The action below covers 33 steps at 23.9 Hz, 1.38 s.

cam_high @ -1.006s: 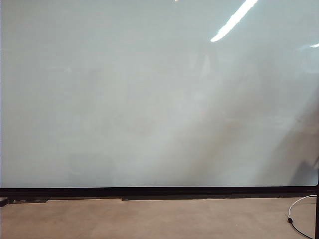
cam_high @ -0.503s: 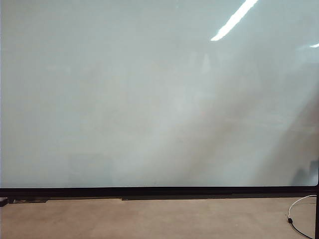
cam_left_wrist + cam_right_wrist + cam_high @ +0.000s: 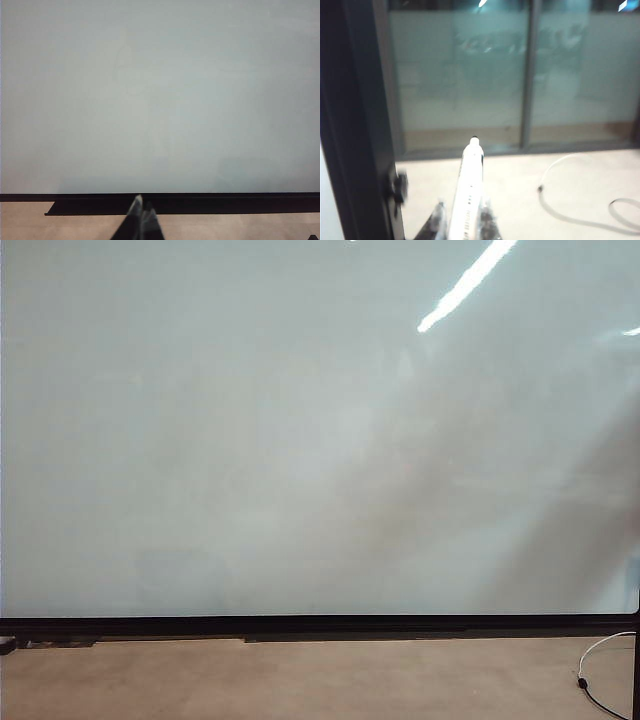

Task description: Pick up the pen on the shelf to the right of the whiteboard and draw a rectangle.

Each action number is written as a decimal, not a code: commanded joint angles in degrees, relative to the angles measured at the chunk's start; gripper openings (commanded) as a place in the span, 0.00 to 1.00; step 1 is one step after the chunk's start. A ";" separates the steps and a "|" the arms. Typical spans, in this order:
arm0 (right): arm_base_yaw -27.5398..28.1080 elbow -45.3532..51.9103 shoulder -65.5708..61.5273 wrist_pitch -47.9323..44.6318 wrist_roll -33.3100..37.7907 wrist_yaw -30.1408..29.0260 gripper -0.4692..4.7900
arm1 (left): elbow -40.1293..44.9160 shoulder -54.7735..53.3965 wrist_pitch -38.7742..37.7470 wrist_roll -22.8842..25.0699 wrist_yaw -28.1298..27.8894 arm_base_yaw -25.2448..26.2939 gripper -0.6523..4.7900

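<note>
whiteboard (image 3: 300, 440) blank; my right gripper (image 3: 462, 220) grasps the pen (image 3: 469, 190) tip-forward beside it, ready for drawing; left gripper (image 3: 140, 220) clenched, idle.

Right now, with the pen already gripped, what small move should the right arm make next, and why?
Probably swing the right gripper toward the whiteboard. It is shut on the pen, whose dark tip points at glass panels and floor beyond the board's dark frame, not at the board. No mark shows on the board. The left gripper rests shut near the lower frame.
</note>
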<state>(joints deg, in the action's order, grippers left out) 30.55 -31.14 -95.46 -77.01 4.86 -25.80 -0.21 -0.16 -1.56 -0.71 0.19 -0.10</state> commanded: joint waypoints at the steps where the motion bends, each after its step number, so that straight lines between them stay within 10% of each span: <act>1: -1.20 2.99 5.70 2.75 -1.44 4.76 0.08 | -0.17 -0.02 0.35 0.26 0.00 0.00 0.11; 11: -6.40 14.01 27.08 11.21 -3.63 11.76 0.08 | -0.17 -0.02 0.35 0.26 0.00 0.00 0.11; 18: -12.85 17.57 46.75 32.92 -8.11 12.00 0.08 | -0.15 -0.02 0.35 0.26 0.02 0.00 0.11; 33: -31.71 17.33 49.33 41.46 -15.85 13.16 0.08 | -0.15 -0.02 0.35 0.26 0.02 0.00 0.11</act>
<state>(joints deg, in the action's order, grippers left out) -0.32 -13.47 -46.19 -35.22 -10.33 -13.52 -0.21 -0.16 -1.56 -0.69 0.19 -0.10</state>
